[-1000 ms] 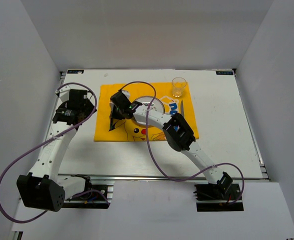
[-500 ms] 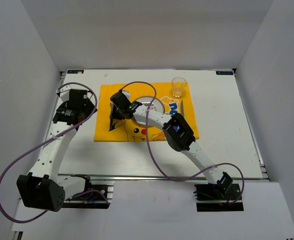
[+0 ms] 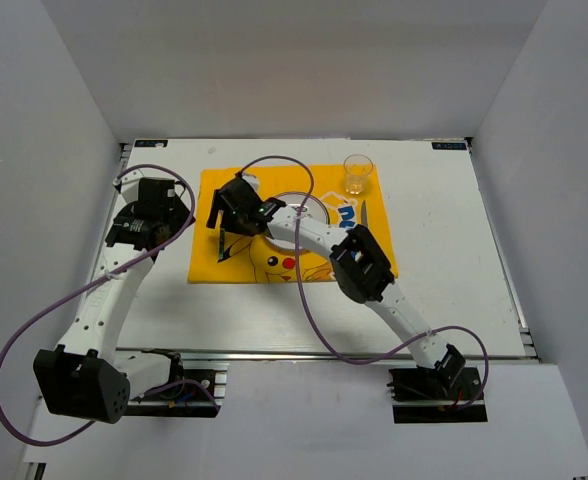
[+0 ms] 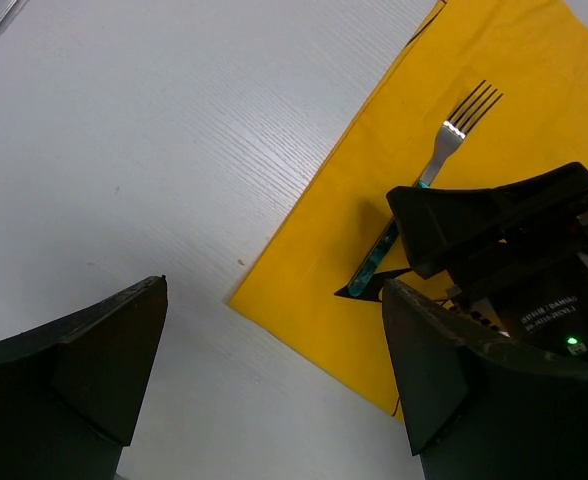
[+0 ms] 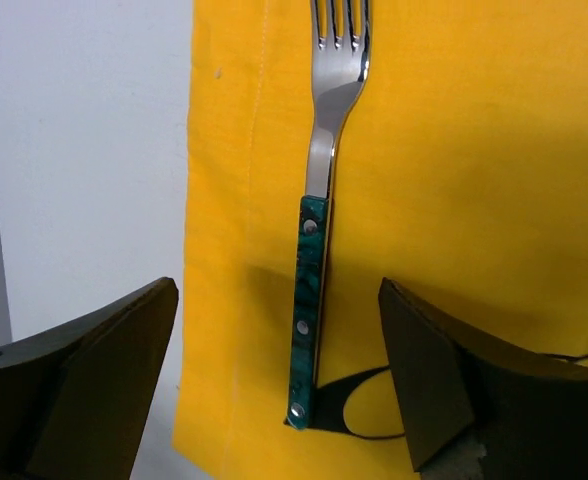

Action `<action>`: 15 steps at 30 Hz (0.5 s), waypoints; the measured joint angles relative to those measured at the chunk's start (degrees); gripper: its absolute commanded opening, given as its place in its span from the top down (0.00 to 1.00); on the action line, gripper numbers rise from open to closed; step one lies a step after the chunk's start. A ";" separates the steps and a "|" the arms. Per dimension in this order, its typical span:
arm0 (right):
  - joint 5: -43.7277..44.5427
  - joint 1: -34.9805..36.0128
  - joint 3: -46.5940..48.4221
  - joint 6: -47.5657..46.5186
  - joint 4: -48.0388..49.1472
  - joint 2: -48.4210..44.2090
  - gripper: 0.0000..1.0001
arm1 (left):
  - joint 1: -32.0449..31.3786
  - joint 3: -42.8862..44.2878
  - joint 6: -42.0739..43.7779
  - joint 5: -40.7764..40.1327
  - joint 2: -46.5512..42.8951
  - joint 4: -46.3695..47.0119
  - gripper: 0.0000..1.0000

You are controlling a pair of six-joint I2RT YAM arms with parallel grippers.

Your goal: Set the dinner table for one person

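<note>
Right tool (image 5: 279, 360) stood spread wide over fork (image 5: 312, 280), fingers either side, not touching it. Fork lay flat on yellow cloth (image 5: 454, 150) near its left edge. Left tool (image 4: 274, 370) also spread, above bare white bench (image 4: 124, 150) beside cloth. Bench carried cloth at its far middle.

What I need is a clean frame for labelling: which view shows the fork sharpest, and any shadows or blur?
Right wrist: fork sharp, faint shadow beside its handle, near fingers softer. Left wrist: crisp but smaller, handle partly hidden. Top external: even light, fork tiny.
</note>
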 measured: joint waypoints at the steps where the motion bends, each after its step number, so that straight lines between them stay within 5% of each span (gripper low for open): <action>1: 0.11 0.00 -0.22 -0.37 -0.37 -0.66 0.11 | 0.00 0.00 0.00 -0.17 -0.02 -0.02 0.02; 7: 2.05 -0.20 -7.48 -4.87 -2.86 -14.43 0.11 | 0.00 0.50 -0.02 -2.51 -0.33 -1.09 0.02; 15: 19.61 -1.03 -39.28 -19.63 -7.48 -63.76 0.11 | 0.04 16.06 0.02 -3.17 -0.70 -8.72 0.02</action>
